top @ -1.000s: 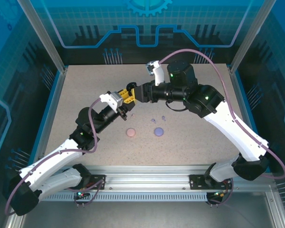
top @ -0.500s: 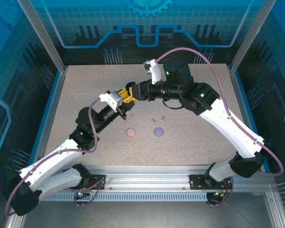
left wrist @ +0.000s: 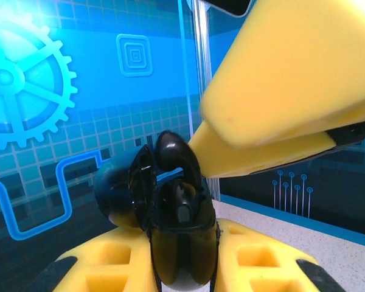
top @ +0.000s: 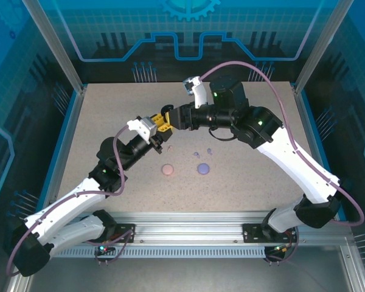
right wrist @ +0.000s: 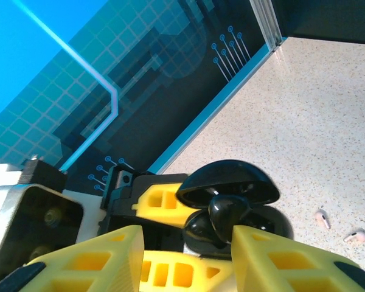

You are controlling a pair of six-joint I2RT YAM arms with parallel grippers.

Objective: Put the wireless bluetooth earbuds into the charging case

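My left hand [top: 160, 126] is clamped tight on the black charging case [left wrist: 182, 243], which stands upright between its yellow fingers [left wrist: 103, 267] with the lid swung open toward 9 o'clock. It is raised above the bench [top: 109, 109], at about 11 o'clock from the bench's middle in the top view.

My right hand [right wrist: 185, 237] comes in from 3 o'clock to meet it tip to tip. It is part open, with no earbud pinched at its fingertips. From the left wrist I see a black earbud at the mouth of the open case, its rounded head poking above the rim at 12 o'clock.

Down on the bench, a round pink case [top: 168, 170] lies at 6 o'clock from the two hands, with a round lavender case [top: 203, 168] just beside it at 3 o'clock. Two lavender earbuds [top: 196, 154] lie loose near the lavender case at 12 o'clock. Two pink earbuds [right wrist: 321, 219] lie side by side on the bench under the raised case.
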